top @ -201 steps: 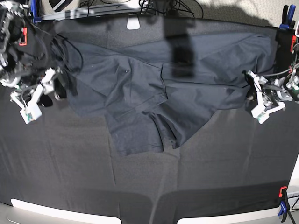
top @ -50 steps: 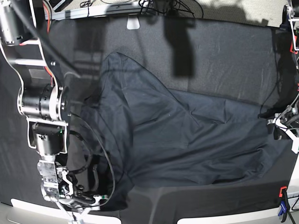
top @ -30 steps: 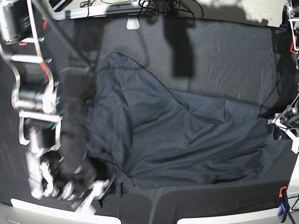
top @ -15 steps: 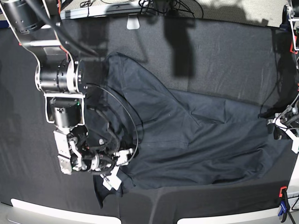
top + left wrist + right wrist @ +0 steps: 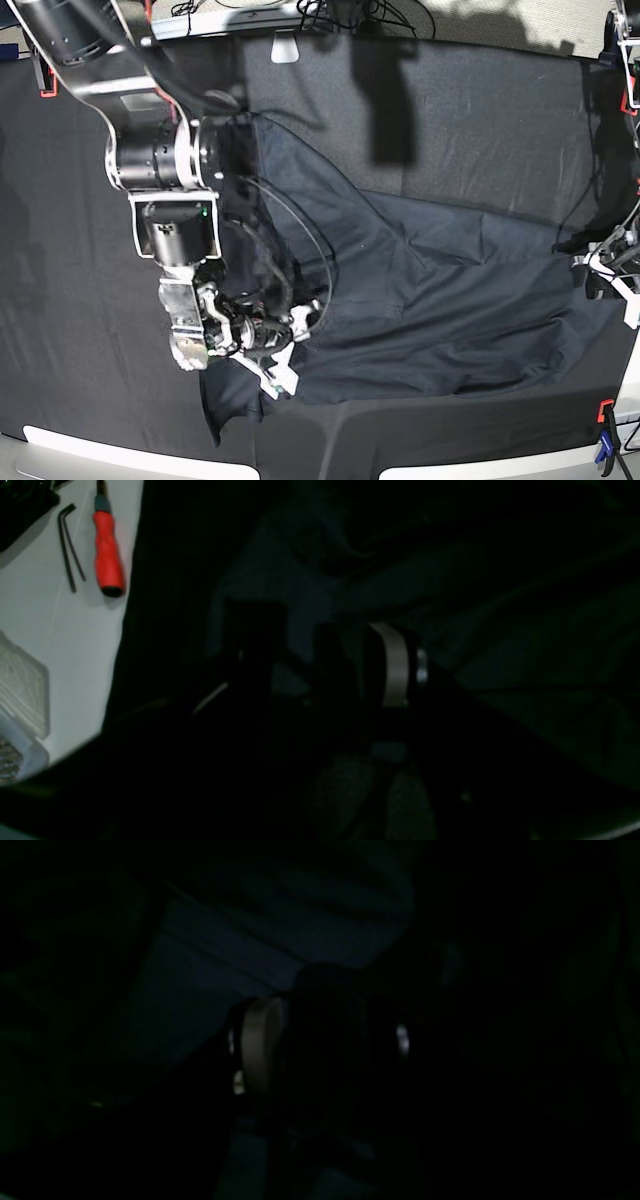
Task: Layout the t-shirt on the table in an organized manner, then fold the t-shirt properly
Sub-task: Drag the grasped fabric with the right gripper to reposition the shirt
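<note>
Black-covered table (image 5: 480, 90) carries the t-shirt (image 5: 430, 300), bunched across its middle. My right gripper (image 5: 290, 350) and left gripper (image 5: 600, 272) both stand with jaws apart at its edges. If I pinch two layers, I think the wrinkles get dragged along.

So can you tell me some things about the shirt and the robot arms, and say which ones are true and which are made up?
1. The t-shirt is folded into a neat square. False: it lies spread out and creased, with loose folds.
2. The right end effector is over the near-left part of the t-shirt in the base view. True.
3. A red-handled screwdriver lies on a pale surface beside the black cloth. True.
4. The left end effector is out over the middle of the table. False: it sits at the table's edge, by the end of the t-shirt.
5. The table cloth is bright white. False: it is black.
</note>
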